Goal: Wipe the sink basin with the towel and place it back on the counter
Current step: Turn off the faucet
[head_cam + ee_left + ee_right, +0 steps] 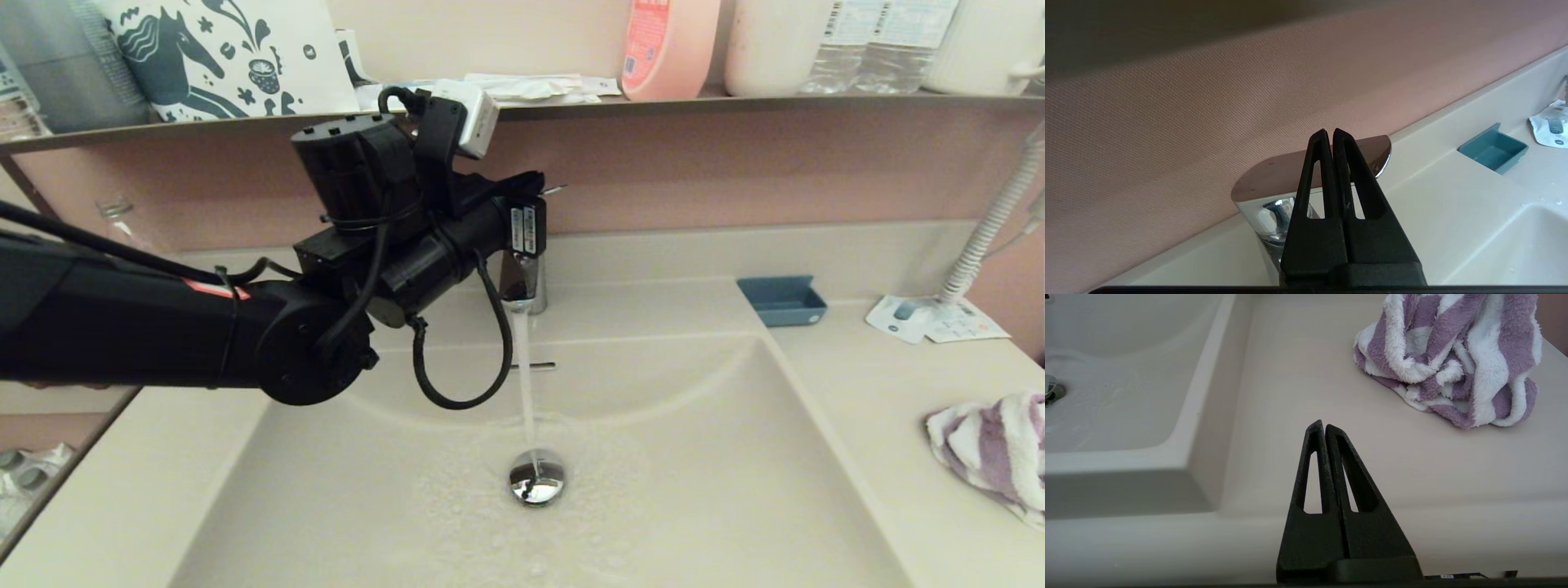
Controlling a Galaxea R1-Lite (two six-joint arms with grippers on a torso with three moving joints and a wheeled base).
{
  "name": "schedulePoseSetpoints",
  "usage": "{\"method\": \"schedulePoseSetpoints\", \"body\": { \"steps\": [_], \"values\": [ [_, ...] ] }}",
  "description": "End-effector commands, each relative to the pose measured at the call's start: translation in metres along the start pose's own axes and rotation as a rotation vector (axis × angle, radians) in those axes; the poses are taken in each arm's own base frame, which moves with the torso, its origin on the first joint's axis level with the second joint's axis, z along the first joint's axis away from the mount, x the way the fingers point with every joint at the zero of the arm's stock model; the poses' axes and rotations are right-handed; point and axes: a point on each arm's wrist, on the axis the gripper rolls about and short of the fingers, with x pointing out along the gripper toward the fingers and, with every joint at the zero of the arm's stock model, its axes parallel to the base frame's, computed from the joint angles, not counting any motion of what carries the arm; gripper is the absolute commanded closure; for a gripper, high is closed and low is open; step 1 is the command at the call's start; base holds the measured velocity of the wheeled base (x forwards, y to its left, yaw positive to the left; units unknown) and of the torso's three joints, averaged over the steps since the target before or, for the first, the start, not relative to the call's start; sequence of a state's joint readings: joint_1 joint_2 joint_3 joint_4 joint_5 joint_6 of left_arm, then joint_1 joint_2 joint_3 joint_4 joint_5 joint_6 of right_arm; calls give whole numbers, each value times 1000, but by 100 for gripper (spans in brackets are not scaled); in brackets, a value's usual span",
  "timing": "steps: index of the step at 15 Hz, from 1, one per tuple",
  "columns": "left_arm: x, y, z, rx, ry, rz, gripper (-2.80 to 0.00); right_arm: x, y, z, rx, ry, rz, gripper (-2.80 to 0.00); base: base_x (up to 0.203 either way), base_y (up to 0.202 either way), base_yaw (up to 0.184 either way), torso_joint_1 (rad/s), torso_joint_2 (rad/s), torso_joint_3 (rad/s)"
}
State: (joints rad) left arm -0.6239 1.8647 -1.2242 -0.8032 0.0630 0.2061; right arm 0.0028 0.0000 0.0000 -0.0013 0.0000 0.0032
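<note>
Chrome tap (522,282) runs into your basin (653,457); left gripper (1329,132), pinched shut and empty, sits at its lever, probably to close it; towel (992,453) waits at 3 o'clock.

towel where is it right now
In the head view the towel lies bunched on the counter at the robot's right, beside the basin.

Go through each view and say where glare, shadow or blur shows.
Head view: bright reflection on the chrome drain plug; the falling water streaks. Left wrist view: the faucet handle mirrors the wall, and the top corner is dark. Right wrist view: soft shadow under the towel; nearest counter edge blurs.
</note>
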Motion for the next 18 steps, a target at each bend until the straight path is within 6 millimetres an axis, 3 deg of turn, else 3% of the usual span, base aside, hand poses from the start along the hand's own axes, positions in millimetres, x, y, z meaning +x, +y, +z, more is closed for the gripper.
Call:
{"method": "schedulePoseSetpoints", "body": {
  "steps": [1,7,9,12,15,18],
  "values": [
    [-2,-8,-4,-1,14,-19,0,0,0,0,0,0,0,0,0,0,0,0,0,0],
    [-13,-31,-16,-5,44,-74,0,0,0,0,0,0,0,0,0,0,0,0,0,0],
    [-16,-29,-9,-6,26,-70,0,0,0,0,1,0,0,0,0,0,0,0,0,0],
    [-33,-20,17,-13,-32,-53,0,0,0,0,0,0,0,0,0,0,0,0,0,0],
    [-81,-6,34,-15,-53,-41,0,0,0,0,1,0,0,0,0,0,0,0,0,0],
    [-137,-2,36,-17,-48,-48,0,0,0,0,0,0,0,0,0,0,0,0,0,0]
  ]
}}
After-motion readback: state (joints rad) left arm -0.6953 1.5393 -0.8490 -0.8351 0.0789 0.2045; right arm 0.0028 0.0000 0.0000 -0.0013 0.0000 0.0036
